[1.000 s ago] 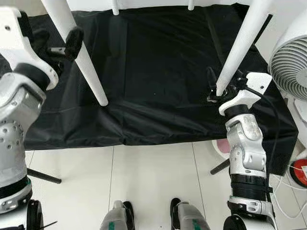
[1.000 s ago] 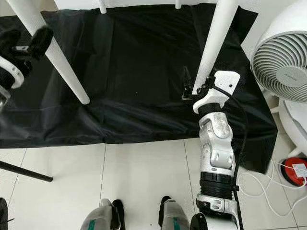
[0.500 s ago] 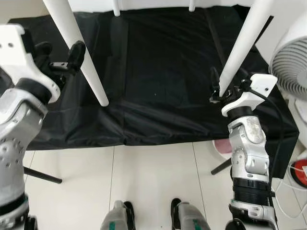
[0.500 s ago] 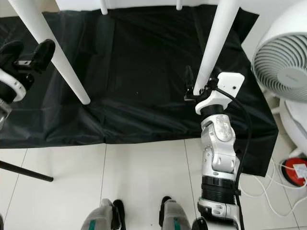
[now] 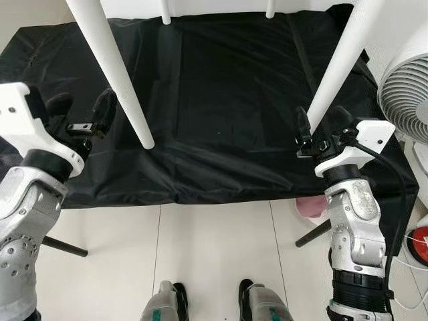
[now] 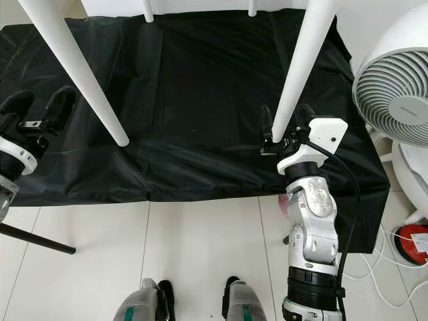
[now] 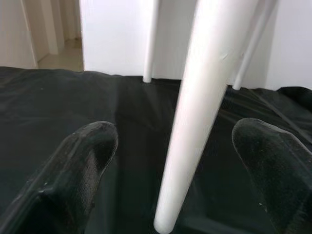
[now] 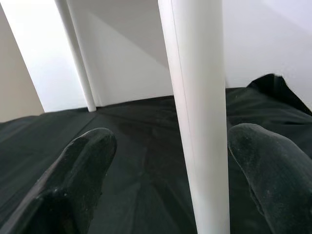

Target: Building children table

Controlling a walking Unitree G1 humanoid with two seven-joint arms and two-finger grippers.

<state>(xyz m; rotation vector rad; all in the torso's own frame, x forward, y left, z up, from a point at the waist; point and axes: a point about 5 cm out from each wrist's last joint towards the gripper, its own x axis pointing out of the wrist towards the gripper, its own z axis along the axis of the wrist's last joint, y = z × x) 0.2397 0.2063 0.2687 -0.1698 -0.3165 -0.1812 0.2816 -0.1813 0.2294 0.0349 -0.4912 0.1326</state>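
1. Left claw [image 5: 83, 115] is now sitting lower and farther out from the near-left tapered white table leg [image 5: 115, 70] than a second ago; earlier it was pressing up against the leg's upper part, now it is hanging just beside the leg, apart from it.
2. Left claw's two black fingers [image 7: 83, 165] are standing wide apart, gripping nothing; in the left wrist view the leg [image 7: 204, 102] is rising through the gap between them, its foot resting on the black sheet.
3. Right claw [image 5: 319, 132] is staying at the foot of the near-right tapered white table leg [image 5: 338, 63], much as before. Its fingers [image 8: 83, 170] are spread to either side of the leg [image 8: 200, 112]; whether they are touching it I cannot tell.
4. The whole head view is showing slightly shifted against the earlier frames, so the camera is moving a little.
5. The white children's table is standing over the crinkled black plastic sheet [image 5: 221, 100]; two far thin white legs [image 5: 166, 10] are meeting the sheet near its back edge.
6. The sheet's front edge is running across the white tiled floor [image 5: 214, 254], just ahead of the robot's feet [image 5: 167, 304].
7. Open sheet is lying between the two near legs. A round white floor fan [image 5: 408, 87] is crowding the right side, near the right arm; white cables and a red disc [image 6: 409, 241] are lying on the floor beneath it. A thin black rod [image 5: 63, 246] is slanting across the tiles by the left arm.
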